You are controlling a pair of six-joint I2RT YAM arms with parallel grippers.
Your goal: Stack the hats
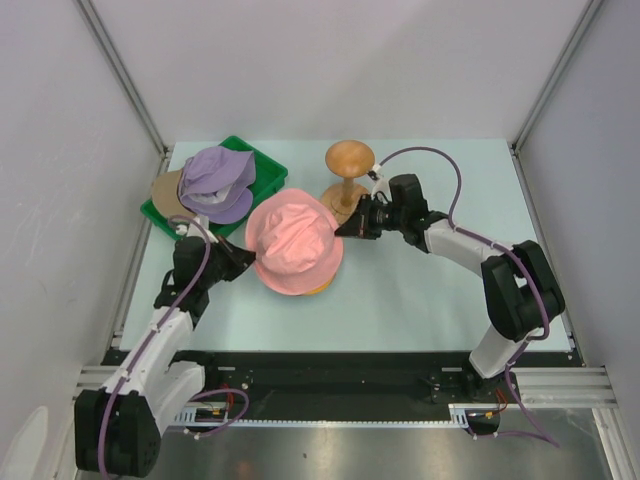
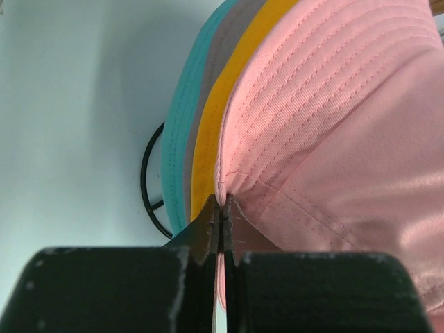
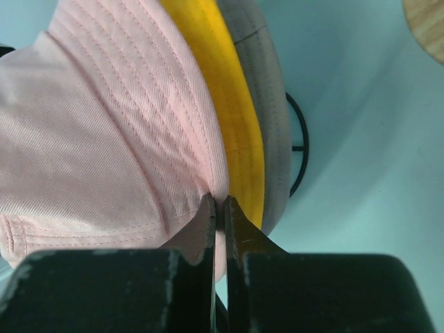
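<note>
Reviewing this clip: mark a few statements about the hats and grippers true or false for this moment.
1. The left gripper and right gripper both pinch the brim of the pink cloth bucket hat. True.
2. The lavender cloth bucket hat tops the stack. False: the lavender hat lies in the green plastic tray.
3. An orange cloth hat brim sits directly under the pink one. True.
4. The wooden hourglass-shaped stand carries a hat. False: the stand is bare.
</note>
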